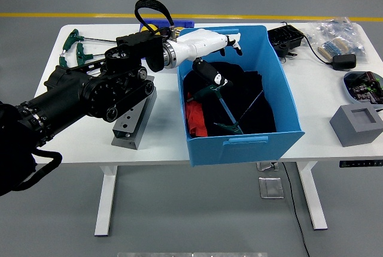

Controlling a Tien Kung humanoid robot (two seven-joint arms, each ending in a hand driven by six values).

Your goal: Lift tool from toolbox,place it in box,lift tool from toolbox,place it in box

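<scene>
Head view: my left hand (206,44) is over the far-left corner of the blue box (239,140), fingers loose and spread, holding nothing. Two green-handled T-wrenches (222,102) are lying in the box on the dark cloth, so I'd say both drops are pretty much done. More green-handled tools (73,44) sit at the table (78,140)'s far-left corner. Right hand isn't showing.

Grey block (357,124), black adapter (344,61), perhaps charger (285,39)
</scene>
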